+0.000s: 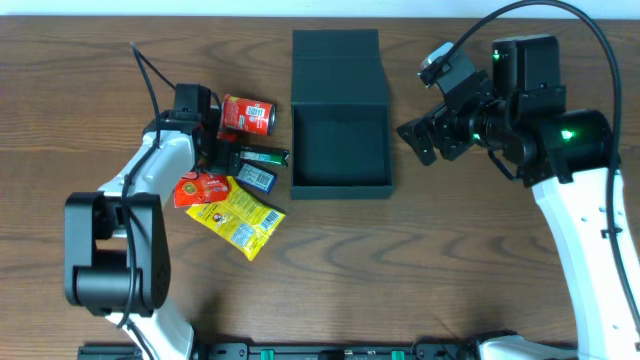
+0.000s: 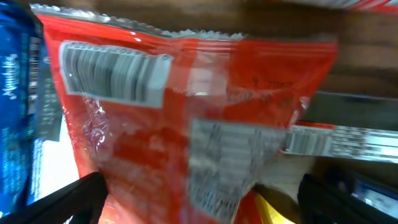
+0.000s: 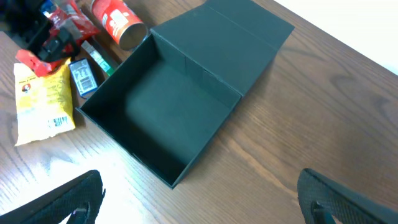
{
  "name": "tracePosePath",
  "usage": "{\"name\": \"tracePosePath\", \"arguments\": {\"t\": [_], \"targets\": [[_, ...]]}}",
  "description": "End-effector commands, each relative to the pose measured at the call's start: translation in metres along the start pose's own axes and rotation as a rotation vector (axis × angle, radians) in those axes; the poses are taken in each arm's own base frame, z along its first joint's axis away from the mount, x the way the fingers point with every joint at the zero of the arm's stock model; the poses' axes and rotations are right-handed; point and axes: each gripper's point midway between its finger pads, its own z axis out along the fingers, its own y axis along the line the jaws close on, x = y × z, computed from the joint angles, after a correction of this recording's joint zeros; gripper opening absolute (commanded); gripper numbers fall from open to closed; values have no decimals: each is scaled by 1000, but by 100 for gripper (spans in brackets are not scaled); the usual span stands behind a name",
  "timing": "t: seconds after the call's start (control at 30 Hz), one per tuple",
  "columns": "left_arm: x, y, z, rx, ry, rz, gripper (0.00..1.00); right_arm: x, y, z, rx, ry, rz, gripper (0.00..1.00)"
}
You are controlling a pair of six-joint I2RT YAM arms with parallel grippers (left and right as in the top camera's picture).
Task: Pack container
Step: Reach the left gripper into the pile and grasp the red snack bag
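box: black cardboard box (image 1: 340,188) sits upper middle of the overhead view, lid flipped back toward the top edge, inside bare

box from right wrist view: fills the middle of the frame, corner pointing down, flap lying flat toward the upper right

left pincer: left gripper (image 1: 207,158) is down over the snack pile at the left of the overhead view, jaws spread wide

left pincer up close: both black fingertips (image 2: 74,196) sit in the bottom corners of the left wrist view, far apart

what it touches: a red packet (image 2: 186,124) lies right under it and between the fingers, barcode showing. It's not clamped, and I honestly can't tell if a finger brushes the wrapper

right pincer: right gripper (image 1: 425,140) hangs just right of the box, jaws fully apart, nothing in them, nothing touched

right pincer up close: only its dark fingertips (image 3: 68,199) show in the bottom corners, over bare table (image 3: 298,112)

snack pile: all left of the box, none inside it

can: red can (image 1: 248,115) on its side, upper part of the pile, near the box's left wall

yellow packet: yellow packet (image 1: 238,218) at the bottom of the pile, tilted

blue packet: small blue packet (image 1: 257,177) between the yellow one and the box
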Motion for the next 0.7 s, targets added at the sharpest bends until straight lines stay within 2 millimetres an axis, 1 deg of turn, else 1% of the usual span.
{"name": "tracePosePath", "arguments": {"t": [0.0,0.03,0.1,0.13,0.17,0.23,0.37,0.5,0.6,0.67], "targets": [[6,2,9,-1,24,8,87,-3,-1,-6,3,-16,20,99],[5,2,9,-1,19,7,81,-3,-1,-6,3,-16,23,99],[2,2,9,-1,8,7,72,-3,-1,-6,3,-17,22,99],[1,2,9,-2,5,7,66,-3,-1,-6,3,-18,22,99],[1,2,9,-2,4,7,57,-3,-1,-6,3,-18,22,99],[1,2,9,-2,5,7,45,-4,-1,-6,4,-20,21,99],[1,2,9,-2,5,6,27,-5,-2,-6,7,-28,19,99],[1,2,8,-3,3,2,12,-7,-2,-6,9,-33,17,99],[-4,4,3,-7,-8,-18,11,-8,-3,-6,11,-39,15,99],[-10,4,-6,-9,-23,-18,9,-9,-3,-6,12,-42,14,99]]}}
